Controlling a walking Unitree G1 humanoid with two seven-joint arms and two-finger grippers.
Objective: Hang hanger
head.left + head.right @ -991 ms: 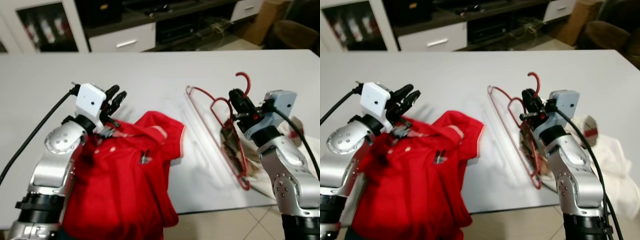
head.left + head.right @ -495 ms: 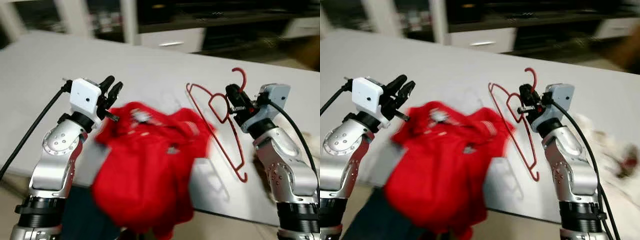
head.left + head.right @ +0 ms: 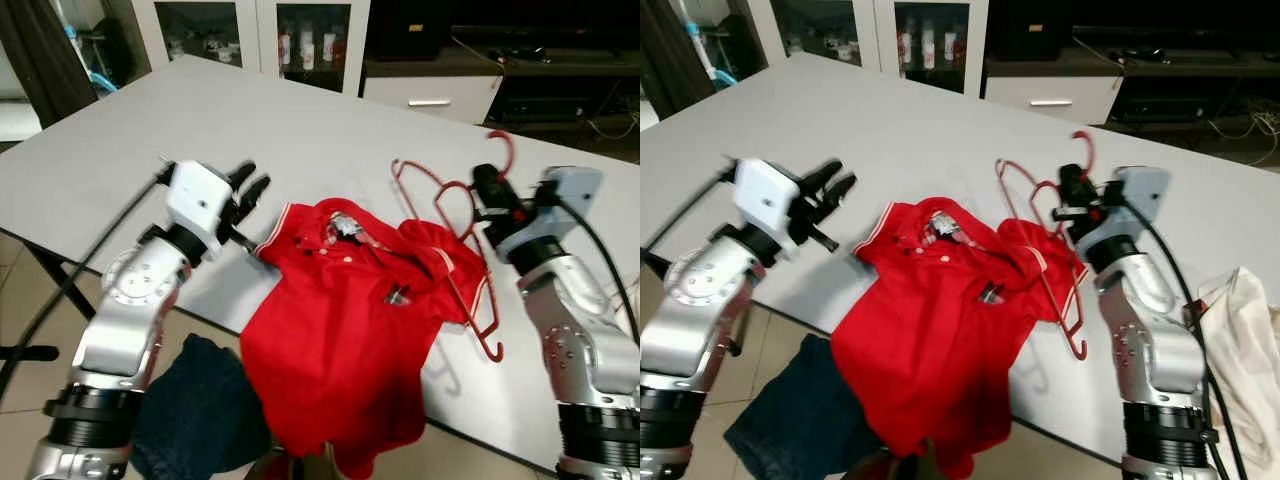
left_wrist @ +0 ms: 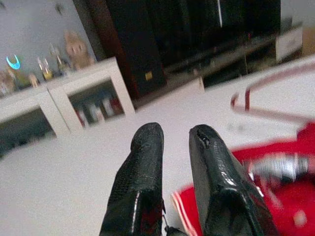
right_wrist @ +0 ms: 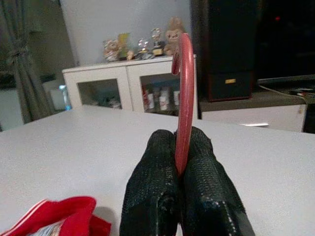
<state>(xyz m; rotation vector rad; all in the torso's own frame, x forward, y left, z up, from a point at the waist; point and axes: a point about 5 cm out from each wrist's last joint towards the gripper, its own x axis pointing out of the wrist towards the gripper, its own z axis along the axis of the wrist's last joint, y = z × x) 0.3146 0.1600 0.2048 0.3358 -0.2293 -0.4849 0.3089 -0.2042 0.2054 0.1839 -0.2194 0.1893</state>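
Hanger (image 3: 455, 225) hung from my right hand (image 3: 487, 190), clamped at its hook above the worktop (image 3: 300, 120), its frame over a red shirt (image 3: 350, 330) draping off the near edge. My left hand (image 3: 250, 190) was parted, just beside the shirt's collar.

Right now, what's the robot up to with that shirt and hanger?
The right gripper has its fingers shut on the neck of a red hanger, held just below the hook above the white table. The left gripper hovers by the collar of a red shirt, fingers slightly apart and holding nothing. The shirt lies on the table, draped over its near edge, with the hanger's frame at its far shoulder. Dark clothing lies on the floor.
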